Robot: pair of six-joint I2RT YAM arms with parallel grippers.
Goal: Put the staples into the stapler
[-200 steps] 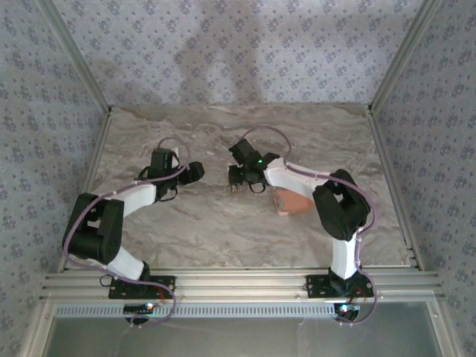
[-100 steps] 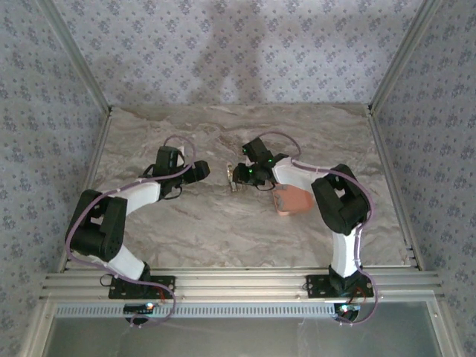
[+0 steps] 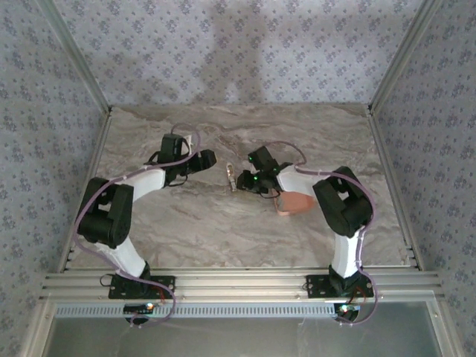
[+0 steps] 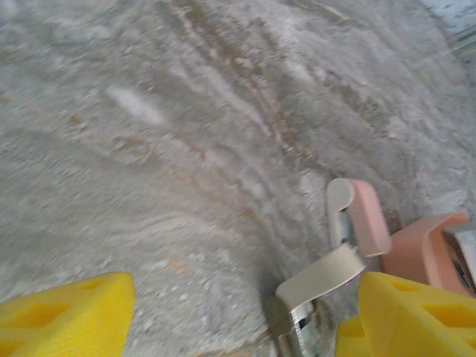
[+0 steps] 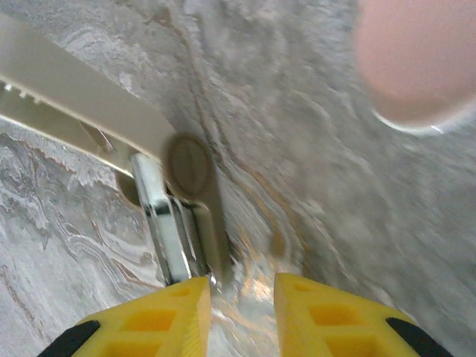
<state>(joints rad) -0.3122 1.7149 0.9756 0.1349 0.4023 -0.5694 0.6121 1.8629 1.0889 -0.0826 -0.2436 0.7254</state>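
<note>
On marbled grey table [image 3: 208, 230], floral-papered walls [image 3: 223, 52] around, stapler [image 3: 231, 177] mid-table

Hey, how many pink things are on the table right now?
2. A small pink object lies mid-table, beside the beige, hinged-open stapler; the salmon tray sits just right of it, beside the right arm. More could be hidden under that arm.

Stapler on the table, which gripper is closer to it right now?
Right, narrowly. The right gripper has its fingertips at the right side of the stapler, almost touching its metal end; the left gripper is open just to its upper left.
</note>
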